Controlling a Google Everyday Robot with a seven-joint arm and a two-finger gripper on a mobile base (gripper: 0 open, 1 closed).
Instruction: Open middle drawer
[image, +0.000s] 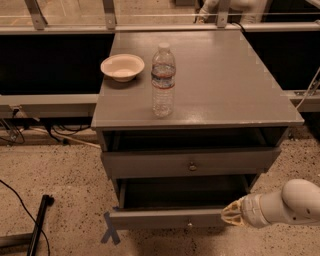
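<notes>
The middle drawer (160, 219) of the grey cabinet (225, 75) is pulled well out toward me. Its low flat front carries a small round knob (189, 225), and its deep grey inside (180, 192) shows from above. My gripper (231, 215) comes in from the right on a white arm (290, 202). Its tip is at the right end of the drawer's front, at the top edge. Above is the taller-fronted top drawer (150, 164) with a bigger knob (192, 166), slightly out from the cabinet. The lowest drawer is hidden under the open one.
A clear water bottle (163, 82) and a white bowl (122, 67) stand on the cabinet top. A black pole (37, 225) and cables lie on the speckled floor at the left. Blue tape (109, 231) marks the floor by the drawer's left corner. Railings run behind.
</notes>
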